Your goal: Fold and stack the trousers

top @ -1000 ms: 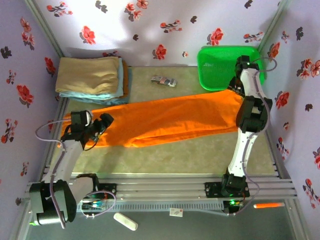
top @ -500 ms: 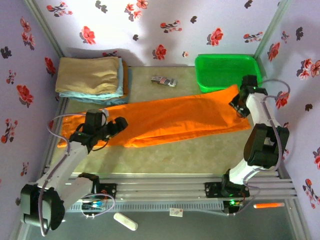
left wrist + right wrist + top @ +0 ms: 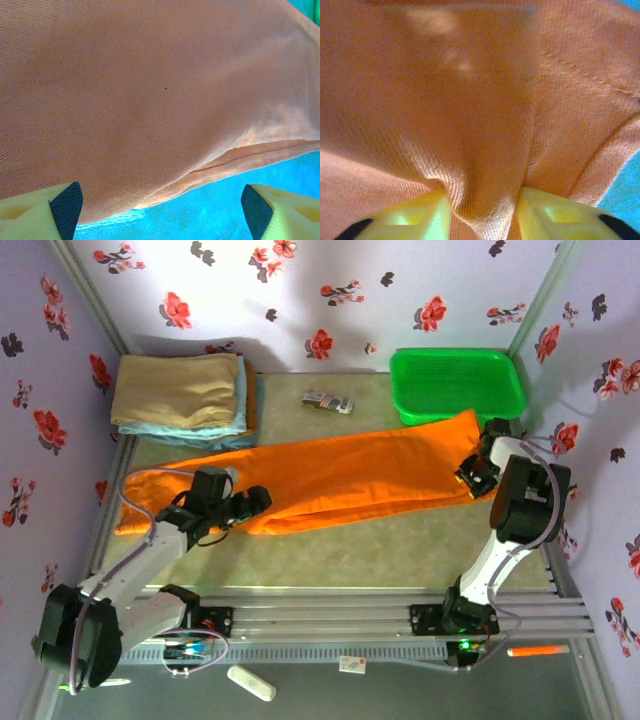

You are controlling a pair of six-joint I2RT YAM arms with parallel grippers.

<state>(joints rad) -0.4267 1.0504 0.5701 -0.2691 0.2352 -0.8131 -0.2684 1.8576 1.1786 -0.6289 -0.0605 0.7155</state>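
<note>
Right pincer (image 3: 482, 215) clamped on a bunched fold of the orange trousers (image 3: 340, 475), at their right end. Left pincer (image 3: 160, 200) spread apart over the near hem. Trousers lie stretched across the surface (image 3: 400, 540), right end near green basket (image 3: 455, 380).

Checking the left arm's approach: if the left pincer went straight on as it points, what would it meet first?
Most likely the orange trousers: the left pincer is open and their hemmed edge lies straight ahead between its fingertips. How close is hard to judge.
</note>
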